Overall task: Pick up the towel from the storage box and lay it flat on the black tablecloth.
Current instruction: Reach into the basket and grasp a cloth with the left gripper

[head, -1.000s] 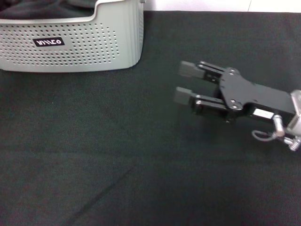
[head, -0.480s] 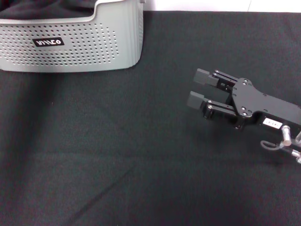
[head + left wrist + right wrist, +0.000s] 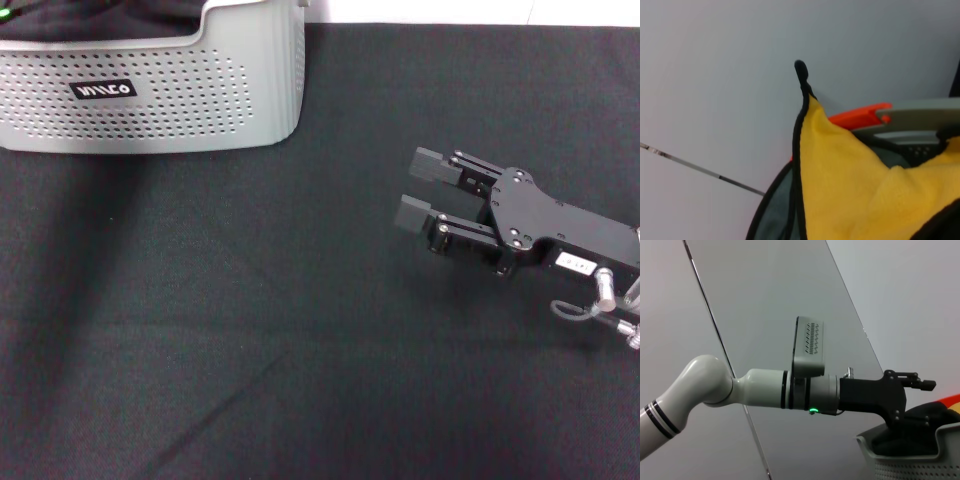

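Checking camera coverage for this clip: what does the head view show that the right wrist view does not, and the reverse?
Only the head view shows the black tablecloth and the right gripper, open and empty over the cloth, right of the box. Only the right wrist view shows the left arm reaching over the box, its left gripper above the rim, and a sliver of the towel beyond the rim. Both show the storage box.

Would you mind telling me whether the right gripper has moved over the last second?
Yes. The right gripper, jaws open, has pulled back toward the robot's right, farther from the storage box on the black tablecloth.
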Controlling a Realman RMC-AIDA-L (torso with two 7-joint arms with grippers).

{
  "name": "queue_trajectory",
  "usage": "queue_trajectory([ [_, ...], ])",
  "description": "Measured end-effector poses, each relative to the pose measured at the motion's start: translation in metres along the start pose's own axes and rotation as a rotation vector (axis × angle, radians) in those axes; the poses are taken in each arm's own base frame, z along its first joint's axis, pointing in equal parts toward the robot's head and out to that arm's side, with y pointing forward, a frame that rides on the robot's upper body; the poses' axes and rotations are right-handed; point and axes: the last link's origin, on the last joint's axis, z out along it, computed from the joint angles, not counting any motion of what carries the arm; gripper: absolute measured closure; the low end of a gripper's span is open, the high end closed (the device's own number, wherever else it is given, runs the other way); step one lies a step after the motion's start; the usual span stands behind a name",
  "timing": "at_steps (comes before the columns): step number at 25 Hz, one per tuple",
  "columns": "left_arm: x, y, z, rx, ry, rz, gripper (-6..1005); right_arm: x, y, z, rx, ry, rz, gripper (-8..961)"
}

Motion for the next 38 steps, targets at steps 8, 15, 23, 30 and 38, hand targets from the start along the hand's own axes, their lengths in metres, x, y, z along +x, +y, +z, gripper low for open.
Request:
queue_trajectory([
  [8, 0.001, 0.004, 0.01, 0.033, -0.015, 0.024, 292, 0.002, 0.0, -0.001, 0.007, 0.001, 0.004, 218],
  [15, 0.012, 0.004, 0.014, 0.038, 0.023, 0.012, 293, 0.006, 0.002, -0.003, 0.021, -0.004, 0.008, 218],
  [23, 0.022, 0.011, 0.02, 0.038, 0.05, 0.034, 534, 0.007, 0.002, -0.007, 0.041, -0.016, 0.002, 219],
  [30, 0.021, 0.015, 0.024, 0.02, 0.044, 0.034, 588, 0.01, 0.004, -0.011, 0.054, -0.021, 0.009, 219],
  [38, 0.021, 0.015, 0.025, 0.021, 0.044, 0.008, 750, 0.011, 0.004, -0.014, 0.065, -0.028, 0.011, 219],
])
